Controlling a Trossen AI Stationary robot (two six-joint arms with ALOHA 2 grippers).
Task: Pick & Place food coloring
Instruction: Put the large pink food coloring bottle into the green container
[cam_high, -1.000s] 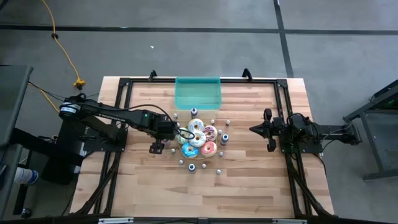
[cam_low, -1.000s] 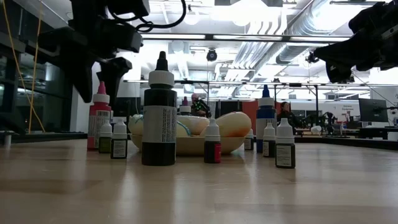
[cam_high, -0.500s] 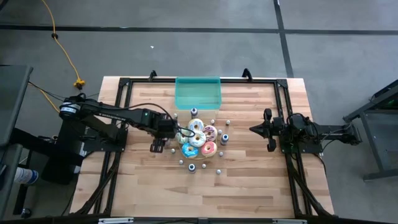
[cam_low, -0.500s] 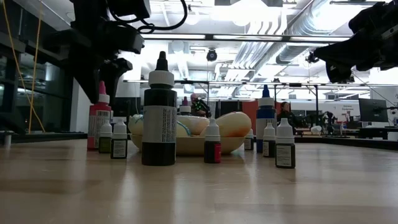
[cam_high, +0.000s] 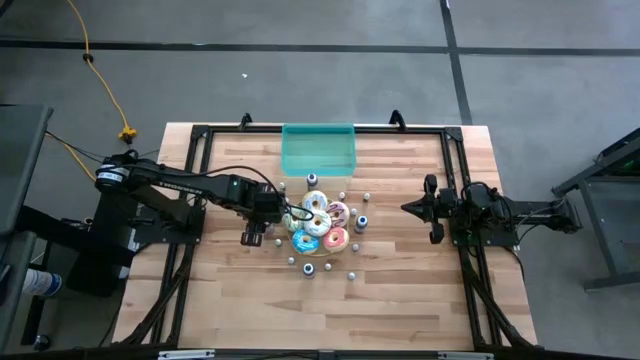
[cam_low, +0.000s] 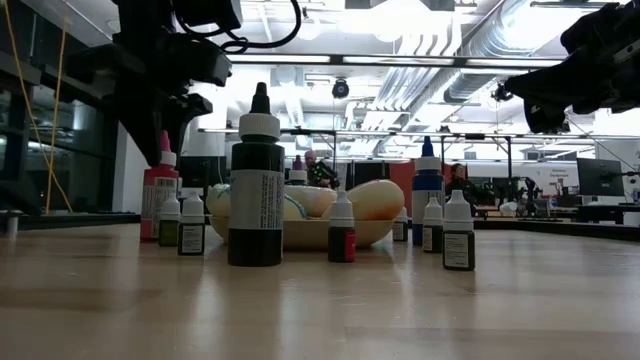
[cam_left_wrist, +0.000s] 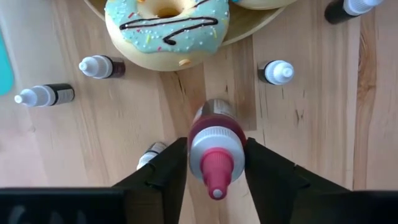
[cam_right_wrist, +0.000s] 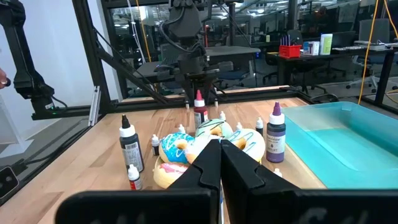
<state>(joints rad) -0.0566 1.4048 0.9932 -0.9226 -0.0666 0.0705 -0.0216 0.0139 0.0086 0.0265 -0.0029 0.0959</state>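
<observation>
We logged the left gripper (cam_left_wrist: 214, 171), jaws narrow around a red-capped food coloring bottle (cam_left_wrist: 214, 146) standing upright on the table (cam_left_wrist: 311, 124) between them, beside the donuts (cam_left_wrist: 166, 28); right jaws shut.

Pale, matt wood-grain table (cam_high: 400, 290); translucent teal plastic tray (cam_high: 318, 150); glossy frosted donuts (cam_left_wrist: 166, 28).

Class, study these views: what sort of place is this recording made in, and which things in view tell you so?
Probably a robotics lab or workshop in a large industrial hall. Exposed ducts and strip lights run overhead, desks with monitors stand behind, and the wooden table has a black metal frame carrying two arms.
</observation>
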